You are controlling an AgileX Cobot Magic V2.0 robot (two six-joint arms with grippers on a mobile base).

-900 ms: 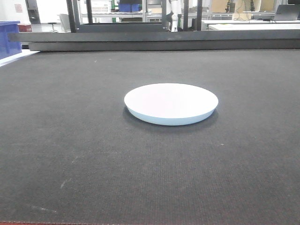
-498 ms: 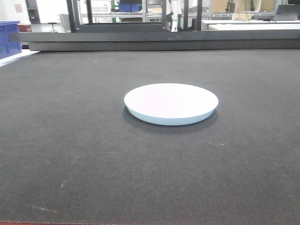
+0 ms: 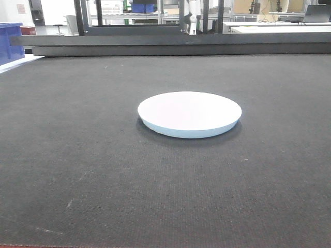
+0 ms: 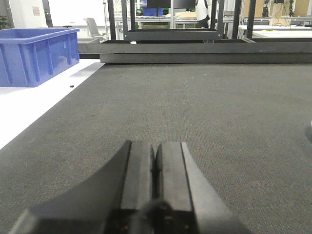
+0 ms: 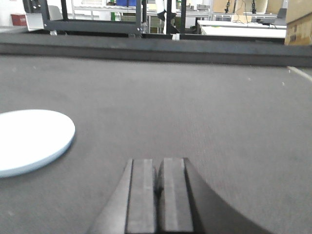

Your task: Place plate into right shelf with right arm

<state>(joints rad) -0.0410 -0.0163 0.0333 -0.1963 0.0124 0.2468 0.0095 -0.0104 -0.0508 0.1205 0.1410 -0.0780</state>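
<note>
fingertips fill the bottom of each wrist view: the left gripper (image 4: 155, 146) is pressed shut with nothing between its pads, low over the dark woven mat (image 4: 234, 112), and the right gripper (image 5: 159, 163) is likewise clenched on nothing, pointing across the same mat. the plate (image 5: 29, 139) lies flat to the left of the right gripper and a little ahead of it, apart from it. in the front view it sits near the middle of the mat, its pale bluish underside showing along the near rim. set against the front pictures from the last second, almost nothing has changed: the plate keeps its spot, bar a hair's shift in the frame, and no arm has come into that view. i take that to mean the task is at its very start; the right claw would have to open and swing left towards the rim before any lift. farther off, a blue bin (image 4: 36, 53) stands on a white surface at the far left, a dark low frame (image 3: 170, 44) runs along the mat's far edge, and beyond it are benches and racks. the steel shelf meant for the plate cannot be picked out in any view. no brand or label can be read; a small reddish notice (image 3: 20, 9) on the far wall is too small to make out.
</note>
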